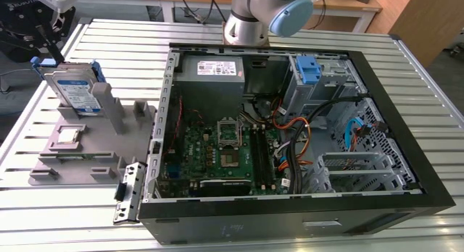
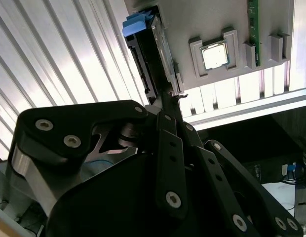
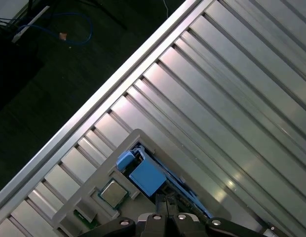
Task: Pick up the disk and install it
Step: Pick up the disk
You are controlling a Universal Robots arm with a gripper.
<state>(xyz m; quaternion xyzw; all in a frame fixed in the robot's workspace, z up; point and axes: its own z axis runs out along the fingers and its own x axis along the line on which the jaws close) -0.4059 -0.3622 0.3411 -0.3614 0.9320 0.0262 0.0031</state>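
Note:
The disk [image 1: 75,90] stands on edge in a grey fixture [image 1: 87,154] at the exterior view's left. It is a silver drive with a white and blue label, framed by a blue bracket. My black gripper [image 1: 48,52] hangs just above its top end. In the second wrist view the fingers meet in a narrow tip [image 2: 168,96] right by the disk's [image 2: 149,54] edge, shut, with nothing seen between them. The first wrist view has the blue bracket [image 3: 146,176] close in front of the gripper [image 3: 164,201]. I cannot tell whether the tip touches the disk.
A square silver processor chip [image 1: 68,135] [image 2: 214,54] [image 3: 112,193] lies in the same fixture. An open computer case [image 1: 290,203] takes up the middle and right of the slatted metal table [image 1: 130,51], with a blue drive bay bracket [image 1: 309,70] at its back.

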